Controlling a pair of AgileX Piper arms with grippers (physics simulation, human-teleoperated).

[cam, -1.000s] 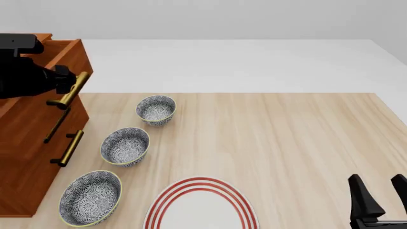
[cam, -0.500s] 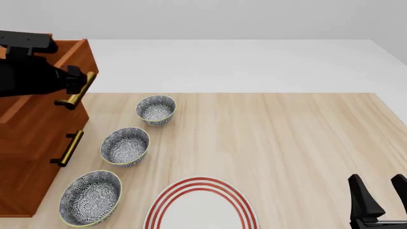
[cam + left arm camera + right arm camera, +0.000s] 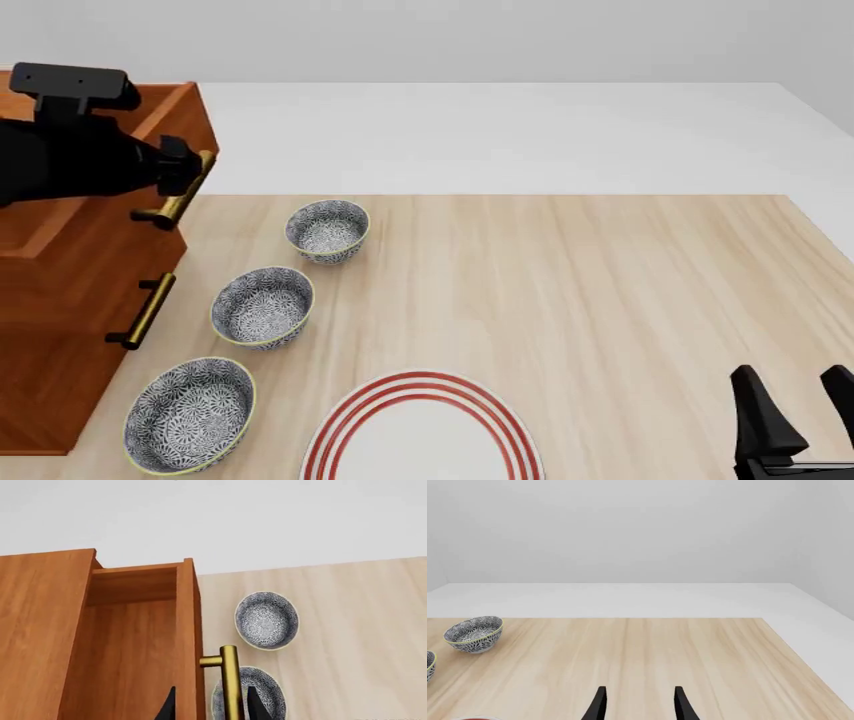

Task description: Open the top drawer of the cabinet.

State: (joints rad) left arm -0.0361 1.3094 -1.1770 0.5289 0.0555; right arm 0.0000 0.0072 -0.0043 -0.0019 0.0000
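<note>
Gripping the brass bar handle, the left pincer has the reddish-brown wooden top drawer pulled out of the tall cabinet; the right pincer rests apart, fingers spread.

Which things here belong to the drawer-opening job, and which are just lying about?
Job:
top drawer, pulled out from the cabinet
its brass handle, between the left gripper fingers

Lying about:
three patterned bowls
red-striped plate
right gripper, open, idle
</note>
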